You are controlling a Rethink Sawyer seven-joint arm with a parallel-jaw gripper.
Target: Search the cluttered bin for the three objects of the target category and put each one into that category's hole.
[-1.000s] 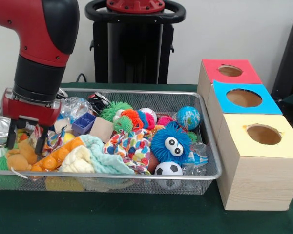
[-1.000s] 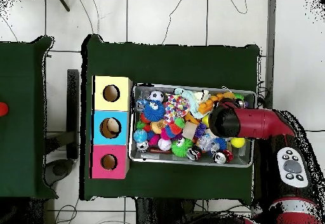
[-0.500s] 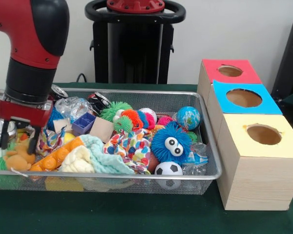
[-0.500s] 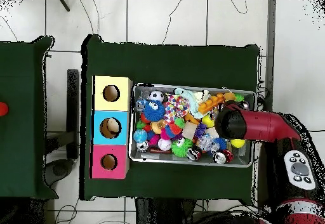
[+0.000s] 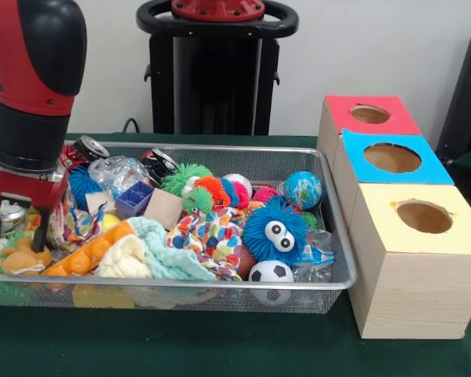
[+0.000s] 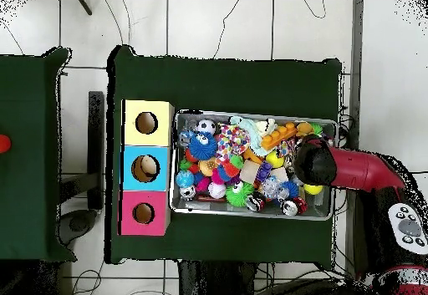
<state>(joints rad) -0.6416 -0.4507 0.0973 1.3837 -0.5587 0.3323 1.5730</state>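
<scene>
Gripper (image 5: pixel 17 229): hung at the bin's 9 o'clock end in the front view, fingers (image 5: pixel 41 233) spread, pinching nothing, tips just above an orange plush (image 5: pixel 22 259).
Arm (image 6: pixel 351 169): in the overhead view it reached in from 3 o'clock and covered that end of the bin.
Bin (image 5: pixel 330 236): wire mesh, heaped with toys; target category could not be told.
Balls: a globe ball (image 5: pixel 302 189) lay at 2 o'clock in the bin, a soccer ball (image 5: pixel 270 272) at 5 o'clock against the front rim, a blue fuzzy ball (image 5: pixel 275 230) with eyes between them.
Cloth (image 5: pixel 161 251): pale green, lay near the front rim, beside an orange toy brick (image 5: pixel 90 253).
Cans (image 5: pixel 89 148): lay at the far rim, 11 o'clock.
Boxes: red box (image 5: pixel 366 116), blue box (image 5: pixel 391 159) and yellow box (image 5: pixel 420 220) stood in a row at the bin's 3 o'clock side, each with a round hole on top.
</scene>
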